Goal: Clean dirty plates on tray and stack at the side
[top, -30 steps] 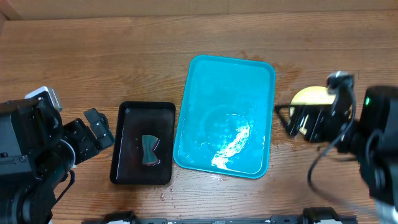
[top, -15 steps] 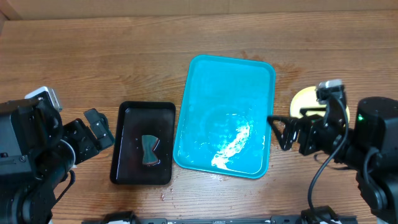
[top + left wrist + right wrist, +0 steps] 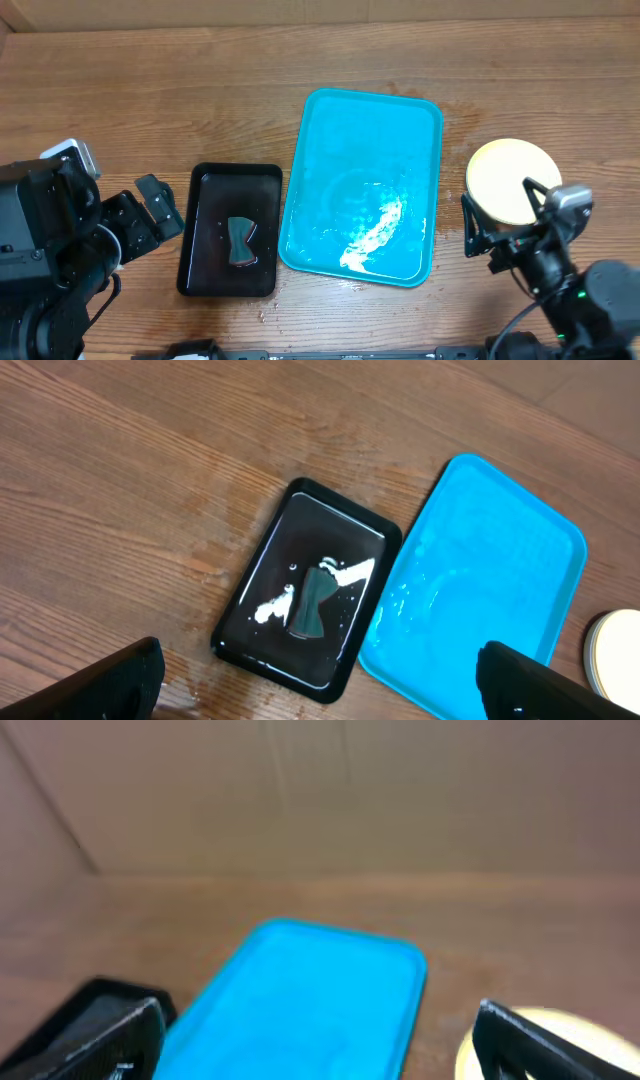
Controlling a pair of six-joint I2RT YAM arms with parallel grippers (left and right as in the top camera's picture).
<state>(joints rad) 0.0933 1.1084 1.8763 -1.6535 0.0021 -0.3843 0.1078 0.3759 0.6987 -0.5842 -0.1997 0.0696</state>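
The turquoise tray (image 3: pixel 360 130) lies mid-table, wet, with no plates on it; it also shows in the left wrist view (image 3: pixel 500 560) and the right wrist view (image 3: pixel 320 990). The plates (image 3: pixel 510 175) sit on the table right of the tray. Only the yellowish-rimmed top one shows, so the stack's height is unclear. A plate edge shows in the left wrist view (image 3: pixel 615 650) and the right wrist view (image 3: pixel 600 1035). My right gripper (image 3: pixel 500 215) is open and empty at the plates' near edge. My left gripper (image 3: pixel 165 205) is open and empty, left of the black tray.
A small black tray (image 3: pixel 210 180) with a dark sponge (image 3: pixel 240 243) in it lies left of the turquoise tray; it also shows in the left wrist view (image 3: pixel 345 505), with the sponge (image 3: pixel 312 598). Water spots lie on the wood around both trays. A cardboard wall stands behind the table.
My right arm has pulled back from over the plates toward the table's front edge, uncovering the top plate. The left arm, trays and sponge have not moved.
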